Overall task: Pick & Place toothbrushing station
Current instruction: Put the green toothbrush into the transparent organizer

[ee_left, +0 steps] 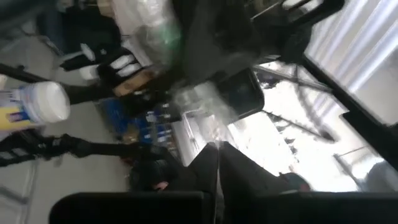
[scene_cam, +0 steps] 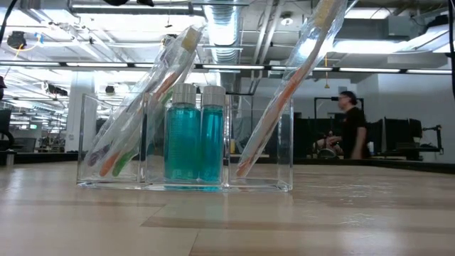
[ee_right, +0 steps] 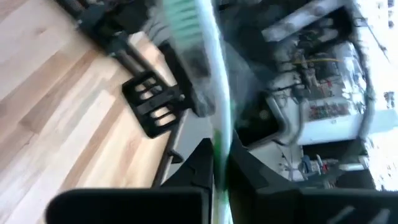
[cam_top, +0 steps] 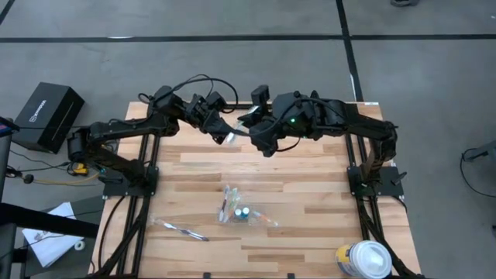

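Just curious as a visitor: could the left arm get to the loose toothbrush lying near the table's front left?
Probably, once freed: only bare table separates the left arm from the loose toothbrush, but its jaws seem shut on a wrapped toothbrush.

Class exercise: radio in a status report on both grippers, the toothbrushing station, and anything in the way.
Left gripper and right gripper shut on one wrapped toothbrush, raised at the table's far edge. Clear holder mid-table with toothbrushes and teal tubes. Nothing seen in the way.
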Motion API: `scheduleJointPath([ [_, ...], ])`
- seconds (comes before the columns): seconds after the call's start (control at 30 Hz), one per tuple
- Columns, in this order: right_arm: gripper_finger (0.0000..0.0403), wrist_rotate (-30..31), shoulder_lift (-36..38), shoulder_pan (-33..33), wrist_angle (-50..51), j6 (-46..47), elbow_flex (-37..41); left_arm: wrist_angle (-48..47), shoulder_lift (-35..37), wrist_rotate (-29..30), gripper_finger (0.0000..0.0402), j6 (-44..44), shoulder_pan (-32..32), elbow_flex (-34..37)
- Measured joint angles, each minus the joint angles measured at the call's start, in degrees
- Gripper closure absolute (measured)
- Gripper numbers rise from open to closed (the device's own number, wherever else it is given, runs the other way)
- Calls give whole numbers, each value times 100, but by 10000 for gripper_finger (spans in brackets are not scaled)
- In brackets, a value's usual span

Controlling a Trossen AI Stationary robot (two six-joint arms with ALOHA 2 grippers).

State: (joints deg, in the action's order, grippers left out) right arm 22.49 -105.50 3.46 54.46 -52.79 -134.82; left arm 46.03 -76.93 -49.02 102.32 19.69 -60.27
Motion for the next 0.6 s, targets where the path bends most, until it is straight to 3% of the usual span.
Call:
scheduleJointPath([
  [0.23,392,186,100,-56,-33,141,-17,103,-15,-71,378,-43,242,4],
  [0.33,392,32,214,-167,66,515,-17,93,-17,-426,366,-285,398,11],
  [0.6,392,-1861,971,-874,-167,3556,-2,99,3,-644,354,-1497,1053,11],
])
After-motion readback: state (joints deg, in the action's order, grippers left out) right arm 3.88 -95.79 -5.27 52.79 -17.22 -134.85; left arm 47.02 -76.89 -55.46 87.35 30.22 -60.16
